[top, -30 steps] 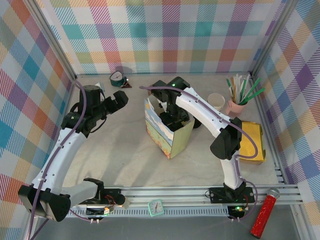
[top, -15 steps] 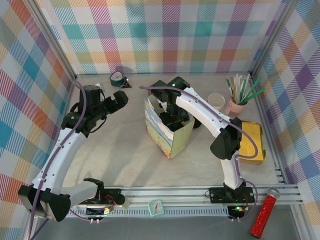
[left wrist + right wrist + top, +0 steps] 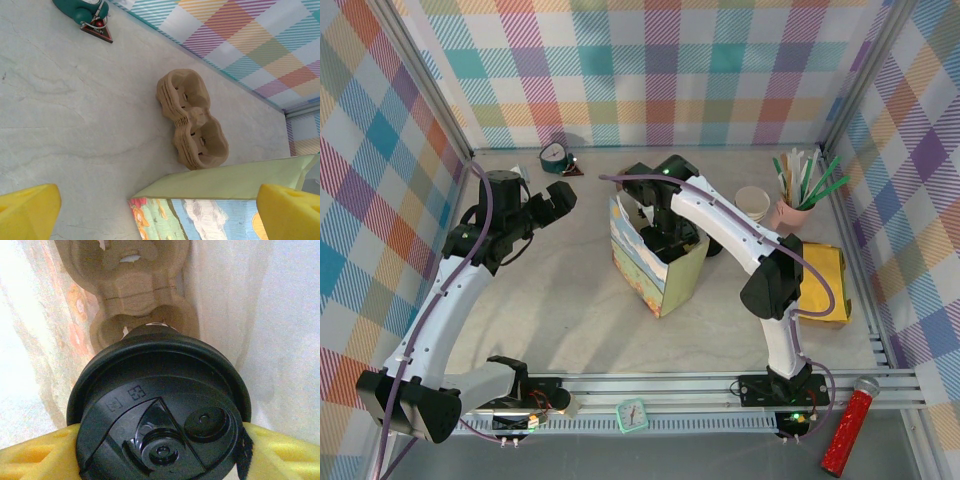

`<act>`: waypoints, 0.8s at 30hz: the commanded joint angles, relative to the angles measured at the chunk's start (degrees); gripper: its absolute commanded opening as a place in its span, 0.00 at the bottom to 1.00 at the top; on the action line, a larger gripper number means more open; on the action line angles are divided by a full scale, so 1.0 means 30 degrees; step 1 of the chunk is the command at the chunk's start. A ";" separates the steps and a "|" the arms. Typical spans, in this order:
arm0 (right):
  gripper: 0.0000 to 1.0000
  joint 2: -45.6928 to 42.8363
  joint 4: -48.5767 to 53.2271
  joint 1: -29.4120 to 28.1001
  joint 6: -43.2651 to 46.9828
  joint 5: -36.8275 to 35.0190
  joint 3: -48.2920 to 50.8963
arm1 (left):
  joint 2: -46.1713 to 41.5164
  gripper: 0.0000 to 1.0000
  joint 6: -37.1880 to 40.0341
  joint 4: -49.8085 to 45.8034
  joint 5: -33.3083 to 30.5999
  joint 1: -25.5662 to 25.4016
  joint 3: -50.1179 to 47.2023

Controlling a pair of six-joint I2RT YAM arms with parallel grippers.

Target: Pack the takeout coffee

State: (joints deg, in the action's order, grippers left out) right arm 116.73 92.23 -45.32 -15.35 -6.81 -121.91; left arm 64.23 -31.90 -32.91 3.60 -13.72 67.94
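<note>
The takeout coffee shows in the right wrist view as a round black lid (image 3: 160,410); the cup body under it is hidden. My right gripper (image 3: 160,457) is shut on it, with a yellow finger (image 3: 37,455) pressed against each side. It hangs inside the paper bag (image 3: 280,315), over a brown cup carrier (image 3: 135,285) lying in the bag. From above, the right gripper (image 3: 665,232) reaches down into the open top of the printed bag (image 3: 655,270). My left gripper (image 3: 552,203) is open with nothing in it, left of the bag (image 3: 225,180).
A stack of brown cup carriers (image 3: 192,120) lies on the table behind the bag. A green clock (image 3: 556,156) sits at the back wall. Lidless cups (image 3: 753,202), a pink cup of sticks (image 3: 792,210) and a gold box (image 3: 823,283) stand at the right.
</note>
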 commanded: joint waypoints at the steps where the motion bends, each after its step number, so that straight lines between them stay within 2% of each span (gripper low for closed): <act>1: 0.70 -0.0090 0.0966 0.0107 0.0255 0.0160 0.0339 | -0.0173 1.00 0.0032 0.0119 0.0237 0.0148 -0.0001; 24: 0.70 -0.0426 0.0315 0.0195 0.0254 0.0065 0.1408 | -0.0264 1.00 0.0028 0.0041 0.0266 0.0148 0.0029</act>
State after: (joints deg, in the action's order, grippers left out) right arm 116.73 92.18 -45.28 -15.35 -6.81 -118.41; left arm 64.23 -31.90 -32.91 3.60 -13.72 67.94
